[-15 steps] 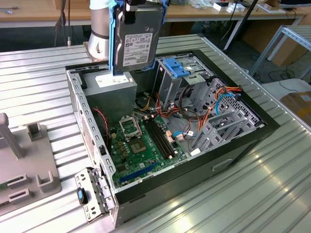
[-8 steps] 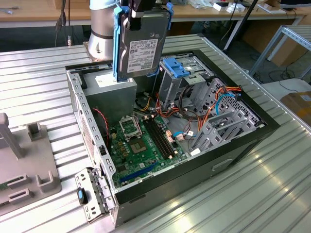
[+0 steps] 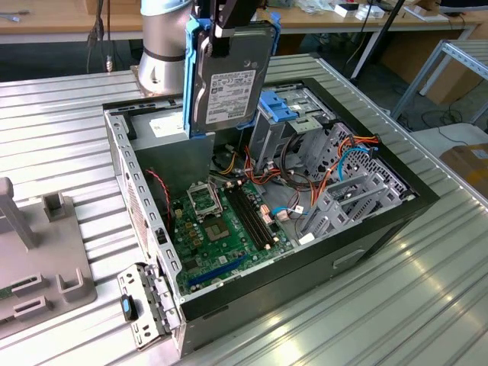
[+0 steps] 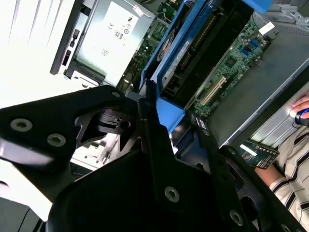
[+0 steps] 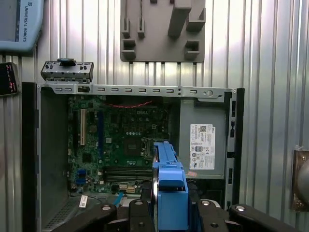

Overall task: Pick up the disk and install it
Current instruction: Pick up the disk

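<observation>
**Disk in the air over the open case, not seated yet**

Gripper (image 3: 226,30) is clenched on the upper end of the disk (image 3: 229,76). It grips across the disk's thickness, so the black slab hangs on edge with its label side toward the exterior camera. Nothing but the gripper touches the disk. It is clear above the computer case (image 3: 396,206), over the corner where the power supply (image 3: 160,130) sits, near the arm's base.

The first wrist view looks straight down the blue rail (image 5: 170,193) into the case. The motherboard (image 5: 120,140) and the power supply's white label are below. The case lies on its side on the ribbed table (image 3: 427,305), roughly mid-table.

The drive cage (image 3: 305,133), with its light-blue latch (image 3: 278,107), is at the case's far edge, beside the disk towards the exterior view's right. Orange and blue cables (image 3: 347,164) bunch close by, in that same end of the case.

My read is that pick-up is done and install is open. To do this well:
- Keep the rails square to the cage slot. A skewed entry will likely jam on the tabs.
- Stay high over the board and heatsink area, with no dragging.
- Watch the cable bundle, which looks like the likeliest snag.
- The grip is at one end only, so slow moves look wise. The slab could pivot.

A person's hand (image 4: 301,104) and striped sleeve are beside the case edge in the second wrist view. I'd want that clear.
</observation>
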`<control>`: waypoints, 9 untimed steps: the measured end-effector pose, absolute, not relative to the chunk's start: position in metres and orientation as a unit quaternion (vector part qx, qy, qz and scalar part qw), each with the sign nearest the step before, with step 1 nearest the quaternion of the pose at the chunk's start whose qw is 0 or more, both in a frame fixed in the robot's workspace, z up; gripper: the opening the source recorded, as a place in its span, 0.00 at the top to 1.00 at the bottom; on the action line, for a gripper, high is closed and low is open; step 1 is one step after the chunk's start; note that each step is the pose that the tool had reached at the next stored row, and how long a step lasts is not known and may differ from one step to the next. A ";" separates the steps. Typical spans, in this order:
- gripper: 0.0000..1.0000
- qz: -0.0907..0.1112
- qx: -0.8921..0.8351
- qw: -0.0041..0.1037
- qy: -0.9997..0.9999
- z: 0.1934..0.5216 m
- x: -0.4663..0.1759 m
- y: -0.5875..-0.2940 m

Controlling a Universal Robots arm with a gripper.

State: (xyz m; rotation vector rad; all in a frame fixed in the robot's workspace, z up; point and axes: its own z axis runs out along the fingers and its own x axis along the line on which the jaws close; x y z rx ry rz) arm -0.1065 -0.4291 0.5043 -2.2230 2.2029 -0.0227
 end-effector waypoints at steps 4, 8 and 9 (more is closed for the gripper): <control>0.63 -0.007 -0.710 0.006 0.704 0.504 -0.106 -0.442; 0.63 -0.007 -0.710 0.006 0.704 0.504 -0.106 -0.454; 0.63 -0.007 -0.710 0.006 0.704 0.504 -0.107 -0.456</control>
